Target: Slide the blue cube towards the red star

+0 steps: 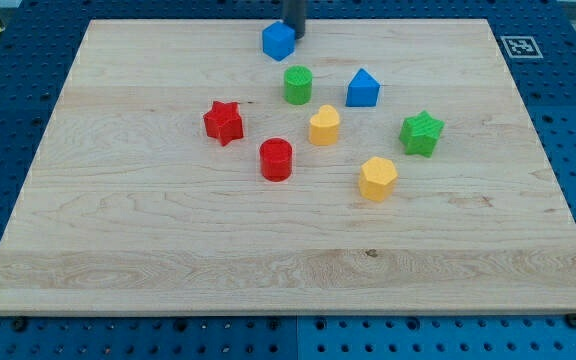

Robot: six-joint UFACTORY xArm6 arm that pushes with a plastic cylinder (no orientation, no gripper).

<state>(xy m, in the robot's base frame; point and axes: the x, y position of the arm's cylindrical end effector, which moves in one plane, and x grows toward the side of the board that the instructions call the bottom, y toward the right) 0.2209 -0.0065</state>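
My tip [295,35] is seen touching the blue cube [278,41] from its upper right, the red star [223,122] lying lower left; no pincer is fitted.

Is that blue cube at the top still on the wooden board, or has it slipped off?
On. The blue cube sits inside the board's top edge, my tip beside it.

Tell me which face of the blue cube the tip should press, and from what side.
Press the blue cube on its upper-right face, coming from the view's top right, where my tip already sits. The red star lies toward the lower left, so that likely drives it there.
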